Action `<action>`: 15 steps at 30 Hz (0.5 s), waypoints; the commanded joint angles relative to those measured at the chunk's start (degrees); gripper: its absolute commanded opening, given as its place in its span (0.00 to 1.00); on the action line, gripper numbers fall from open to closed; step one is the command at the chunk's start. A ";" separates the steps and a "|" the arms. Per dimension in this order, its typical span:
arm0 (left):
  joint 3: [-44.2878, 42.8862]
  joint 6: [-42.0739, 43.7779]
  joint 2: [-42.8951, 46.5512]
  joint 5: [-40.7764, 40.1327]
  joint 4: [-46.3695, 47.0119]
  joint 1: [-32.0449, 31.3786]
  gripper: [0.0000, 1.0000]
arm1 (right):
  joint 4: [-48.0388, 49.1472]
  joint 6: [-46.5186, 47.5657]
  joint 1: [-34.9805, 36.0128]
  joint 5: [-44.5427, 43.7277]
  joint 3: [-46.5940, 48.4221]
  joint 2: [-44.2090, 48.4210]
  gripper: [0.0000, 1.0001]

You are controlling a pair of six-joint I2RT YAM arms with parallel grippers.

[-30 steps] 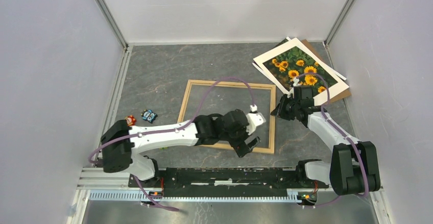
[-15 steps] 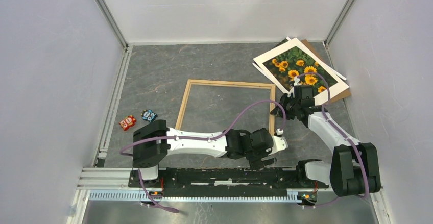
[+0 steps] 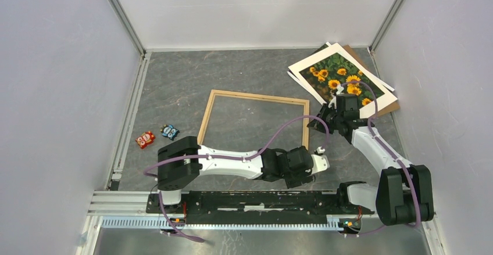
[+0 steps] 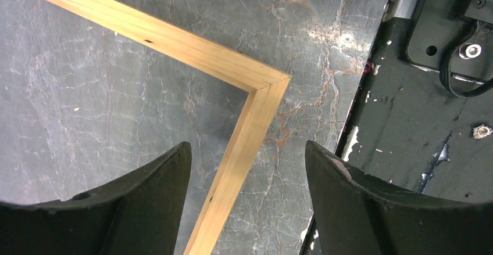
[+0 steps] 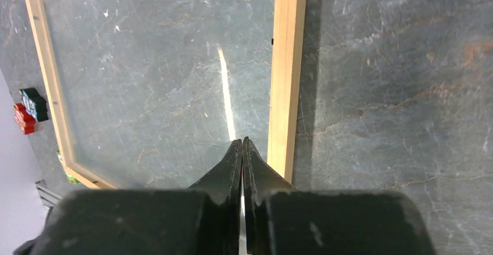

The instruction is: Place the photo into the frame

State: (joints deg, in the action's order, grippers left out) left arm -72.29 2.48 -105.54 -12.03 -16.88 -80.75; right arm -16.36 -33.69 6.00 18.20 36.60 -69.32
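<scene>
So the frame (image 3: 258,96) is lying flat in the middle of the table (image 3: 174,81) with nothing in it. The photo (image 3: 342,76) is in the far right corner, face up on a brown backing board (image 3: 388,108), close to the frame, and neither arm is touching it. My guess is both arms are sorting out the frame's position first. The left gripper (image 4: 247,150) reaches across the near edge and sits over the frame's near right corner, fingers apart with one on each side of the wooden strip, not squeezing it as far as I can see. The right gripper (image 5: 241,144) hovers just inside the right-hand strip with its fingertips pressed together. A thin pale streak runs off the tips, and I can't tell if that's something pinched or just glare.
</scene>
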 commanded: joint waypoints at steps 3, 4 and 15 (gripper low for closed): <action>-0.92 4.82 -1.85 -1.53 4.08 -0.03 0.78 | 2.47 -2.58 0.18 1.66 4.00 1.80 0.00; -1.22 5.05 -2.18 -1.47 3.94 -0.02 0.77 | 2.47 -2.52 0.21 1.74 4.08 1.73 0.00; 7.59 -12.86 16.29 14.90 4.51 10.21 0.99 | -2.30 20.22 0.65 1.50 5.90 -0.30 0.41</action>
State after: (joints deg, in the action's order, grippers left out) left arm -68.73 -0.56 -102.59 -6.46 -15.31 -76.31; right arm -17.02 -26.61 6.02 19.35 39.83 -69.45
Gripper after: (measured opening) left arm 0.936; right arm 0.255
